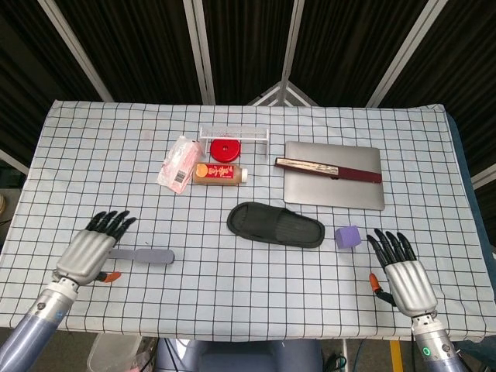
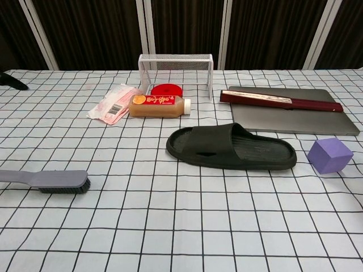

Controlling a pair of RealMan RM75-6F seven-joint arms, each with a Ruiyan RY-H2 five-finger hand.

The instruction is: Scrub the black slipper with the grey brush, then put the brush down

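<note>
The black slipper (image 1: 275, 225) (image 2: 231, 147) lies flat in the middle of the checked table. The grey brush (image 1: 143, 255) (image 2: 51, 180) rests on the cloth at the front left, bristles down, with nothing touching its head. My left hand (image 1: 91, 249) hovers over the handle end of the brush, fingers spread and empty. At the front right my right hand (image 1: 401, 274) is open too, fingers spread, holding nothing. In the chest view only a dark fingertip (image 2: 11, 81) shows at the far left edge.
A purple cube (image 1: 347, 236) (image 2: 329, 154) sits right of the slipper. Behind are a brown bottle (image 1: 219, 173), a pink packet (image 1: 179, 163), a red disc (image 1: 224, 149) in a white wire rack (image 1: 234, 133), and a grey laptop (image 1: 333, 175) with a dark red folded fan (image 1: 328, 168).
</note>
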